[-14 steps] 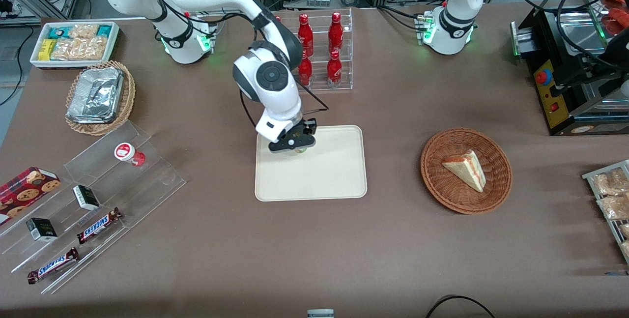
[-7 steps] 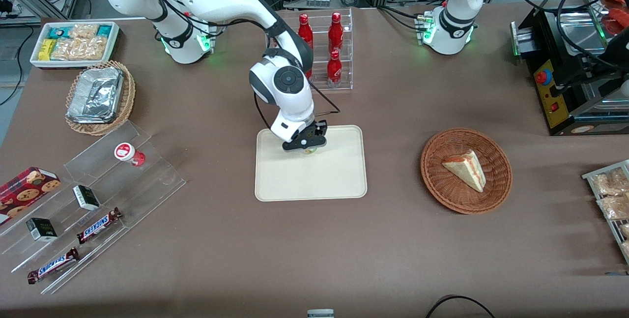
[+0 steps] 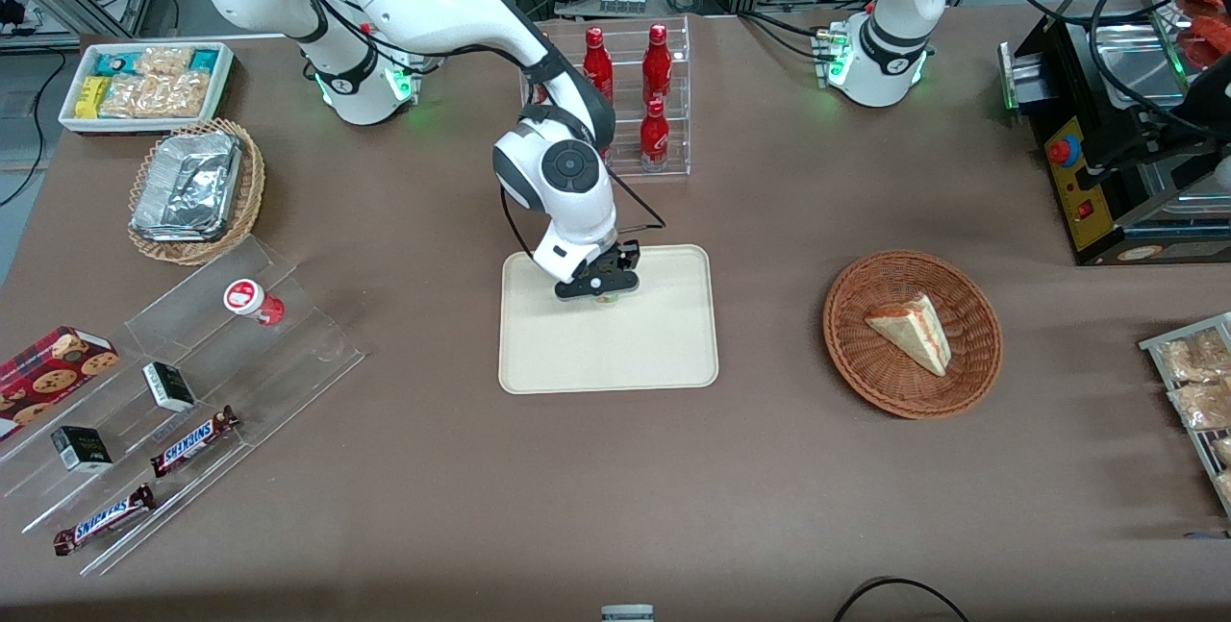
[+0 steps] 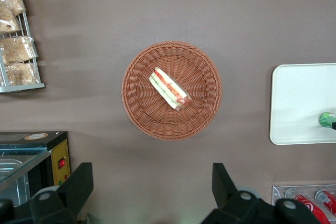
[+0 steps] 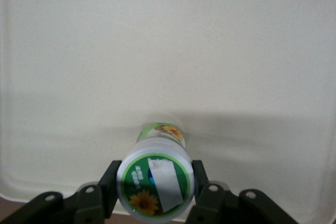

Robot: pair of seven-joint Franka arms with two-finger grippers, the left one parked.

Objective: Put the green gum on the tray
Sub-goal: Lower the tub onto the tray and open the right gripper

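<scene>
Nearest table edge: candy bars [image 3: 192,440] and small dark boxes [image 3: 169,385] lie on a clear stepped stand [image 3: 192,382] toward the working arm's end; a red-marked container [image 3: 252,300] stands on that stand's upper step, well apart from the work.

Tray [image 3: 664,353]: flat and cream, mid-table, its nearer half bare.

Green gum [image 5: 156,177]: held upright over the tray's farther part, lid facing the wrist camera, base close above or touching the surface; I cannot tell which. The left wrist view shows a green sliver [image 4: 326,119] of it above the tray.

Gripper [image 3: 598,287]: low over the tray, jaws closed on the gum, one finger [image 5: 110,187] on each flank just under the lid.

Handling: probably light, rigid plastic; the smooth round body could slip or twist, and a narrow base makes it easy to tip. The grip high on the sides near the lid looks sound.

Beside the tray: wicker basket [image 3: 962,382] with a sandwich wedge [image 3: 912,329], toward the parked arm's end.

Farthest: red bottles [image 3: 656,60] in a clear rack [image 3: 678,161].
</scene>
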